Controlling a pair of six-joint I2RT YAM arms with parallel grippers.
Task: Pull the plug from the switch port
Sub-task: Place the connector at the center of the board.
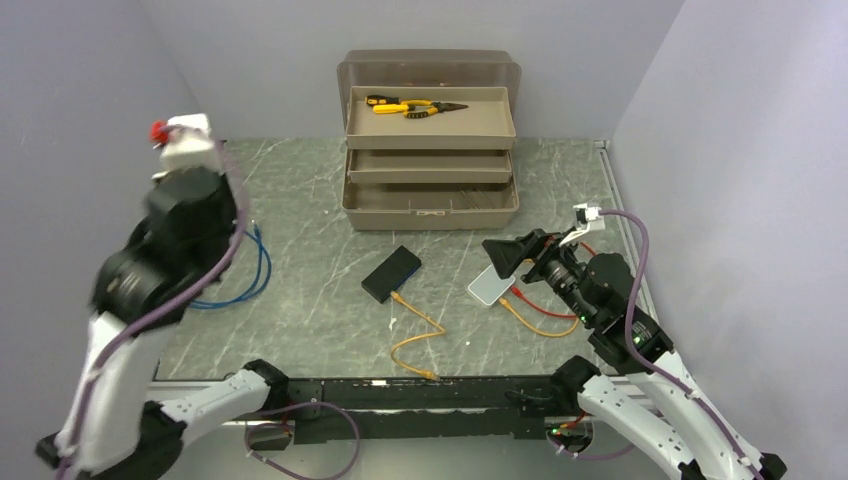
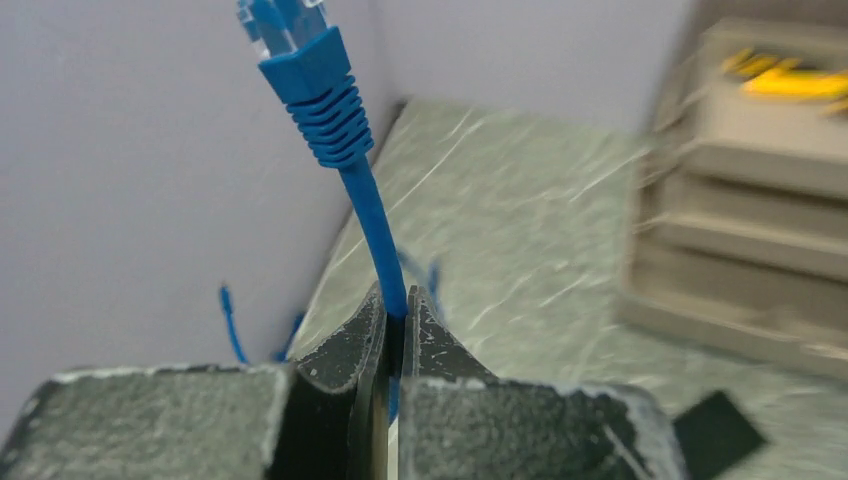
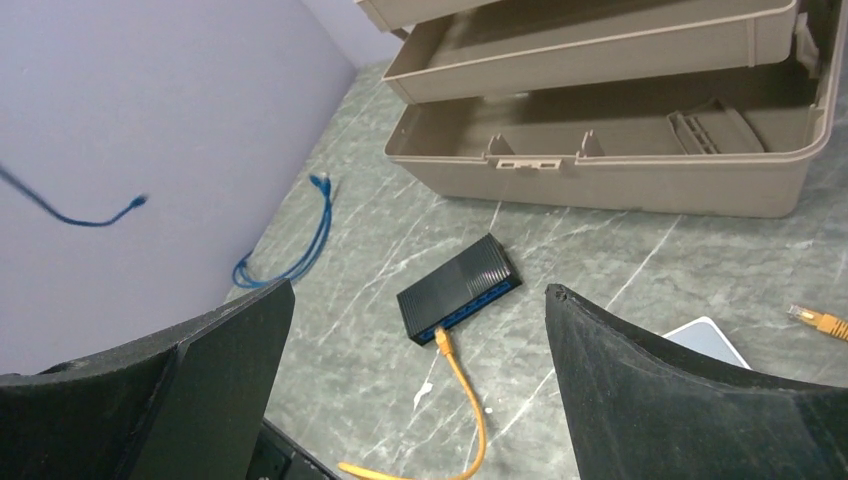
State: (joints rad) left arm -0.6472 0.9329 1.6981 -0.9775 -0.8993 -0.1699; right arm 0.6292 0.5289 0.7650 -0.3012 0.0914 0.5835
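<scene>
1. Top external view: the left arm (image 1: 150, 260) is reared up high along the left wall, its wrist at the upper left of the frame and blurred. The right arm (image 1: 620, 310) lies low at the right, with its forearm pointing left across the table (image 1: 300, 200).
2. The left pincer (image 2: 398, 300) is closed tight on a blue cable (image 2: 375, 230). The cable's blue plug (image 2: 300, 50) stands free in the air above the fingertips, plugged into nothing. The rest of the cable hangs in the air with its other end free; the loop on the table by the left wall is a separate blue cable.
3. The right pincer (image 3: 412, 292) is spread wide and holds nothing. It hovers above a white flat device (image 1: 490, 287).
4. The switch (image 1: 391, 273) lies flat at mid-table, between the arms and apart from both pincers. An orange cable (image 3: 465, 390) is plugged into its socket edge and trails toward the near edge.
5. An open toolbox (image 1: 430, 200) stands at the far side, with pliers (image 1: 415, 106) in its top tray. Bare table lies between it and the switch, and also left of the switch. A red cable (image 1: 545, 305) crowds the right arm.
</scene>
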